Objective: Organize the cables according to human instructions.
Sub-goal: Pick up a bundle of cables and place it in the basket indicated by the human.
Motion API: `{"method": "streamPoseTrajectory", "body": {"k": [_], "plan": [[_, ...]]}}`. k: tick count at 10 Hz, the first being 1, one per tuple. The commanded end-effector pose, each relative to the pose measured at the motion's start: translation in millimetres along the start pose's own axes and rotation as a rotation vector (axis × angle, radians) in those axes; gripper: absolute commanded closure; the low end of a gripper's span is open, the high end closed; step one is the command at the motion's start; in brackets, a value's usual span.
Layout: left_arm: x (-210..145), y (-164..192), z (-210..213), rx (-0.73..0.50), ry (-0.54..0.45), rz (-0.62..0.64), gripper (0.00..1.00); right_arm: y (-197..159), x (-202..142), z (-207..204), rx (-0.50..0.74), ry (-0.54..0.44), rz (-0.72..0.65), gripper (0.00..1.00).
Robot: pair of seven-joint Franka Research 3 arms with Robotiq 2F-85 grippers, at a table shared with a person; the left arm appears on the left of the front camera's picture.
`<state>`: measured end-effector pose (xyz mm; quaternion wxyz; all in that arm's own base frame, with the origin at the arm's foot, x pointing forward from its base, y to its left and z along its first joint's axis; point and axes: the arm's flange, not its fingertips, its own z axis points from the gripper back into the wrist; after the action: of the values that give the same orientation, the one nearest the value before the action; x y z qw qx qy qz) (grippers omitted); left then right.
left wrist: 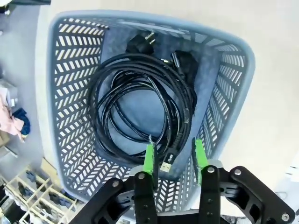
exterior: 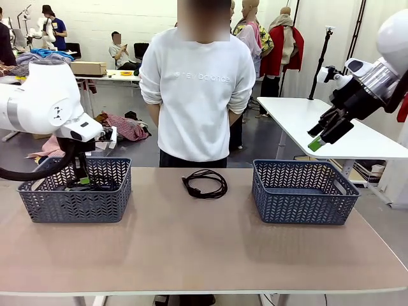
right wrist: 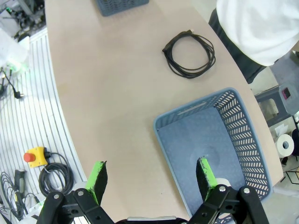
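Where the left gripper (left wrist: 174,161) hung: jaws spread over coiled cables (left wrist: 140,102) in the left basket (left wrist: 70,70) (nine o'clock).
Right gripper (right wrist: 152,175): spread wide, empty, three o'clock.
Loose cable (exterior: 204,183): lay toward twelve o'clock.

- A wide beige table (exterior: 191,242) fills the foreground; its top is plain and matte.
- A white wall (exterior: 115,16) closes the far side of the room, evenly lit.
- The floor (exterior: 255,143) beyond the table is dark grey and slightly glossy.
- A white-topped desk (exterior: 306,118) stands behind on the right, with a black stand (exterior: 320,60) upright just beyond it.
- At back left, a long white bench (exterior: 118,78) carries a cardboard box (exterior: 88,67).
- A heap of clothes (exterior: 124,126), partly red-checked, lies on the floor near that bench.
- In the right wrist view, a white slatted surface (right wrist: 32,93) runs beside the table, with a yellow box with a red button (right wrist: 35,156) on it.
- In the left wrist view, a pale wooden rack (left wrist: 28,196) stands on the grey floor.
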<state>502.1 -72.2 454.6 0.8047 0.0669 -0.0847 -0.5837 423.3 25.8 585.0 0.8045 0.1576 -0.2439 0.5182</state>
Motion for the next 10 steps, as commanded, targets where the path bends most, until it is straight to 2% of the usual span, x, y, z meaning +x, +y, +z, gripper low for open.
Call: {"method": "streamPoseTrajectory", "body": {"k": [1, 2, 3, 4, 5, 6, 7, 10], "plan": [[-11.5, 1.7, 5.9, -0.002, -0.054, 0.011, 0.29, -0.8, 2.0, 1.9, -0.003, 0.002, 0.001, 0.0], [-12.8, 1.4, 7.5, -0.014, -0.055, 0.019, 0.44, -0.8, 2.0, 1.9, -0.003, 0.002, 0.001, 0.0], [-12.0, 1.1, 8.7, -0.025, -0.056, 0.024, 0.09, -0.8, 2.0, 1.9, -0.003, 0.002, 0.001, 0.0], [-11.1, 1.1, 9.5, -0.034, -0.054, 0.028, 0.24, -0.8, 2.0, 1.9, -0.003, 0.002, 0.001, 0.0], [-11.0, 0.6, 9.7, -0.041, -0.052, 0.029, 0.0, -0.8, 2.0, 1.9, -0.003, 0.002, 0.001, 0.0], [-11.4, 0.0, 10.1, -0.043, -0.053, 0.032, 0.05, -0.8, 2.0, 1.9, -0.003, 0.002, 0.001, 0.0], [-10.9, -0.6, 10.4, -0.046, -0.05, 0.036, 0.0, -0.8, 2.0, 1.9, -0.003, 0.002, 0.001, 0.0], [-12.6, -2.2, 6.0, -0.051, -0.062, 0.072, 0.0, -0.8, 2.0, 1.9, -0.003, 0.002, 0.001, 0.0]]}}
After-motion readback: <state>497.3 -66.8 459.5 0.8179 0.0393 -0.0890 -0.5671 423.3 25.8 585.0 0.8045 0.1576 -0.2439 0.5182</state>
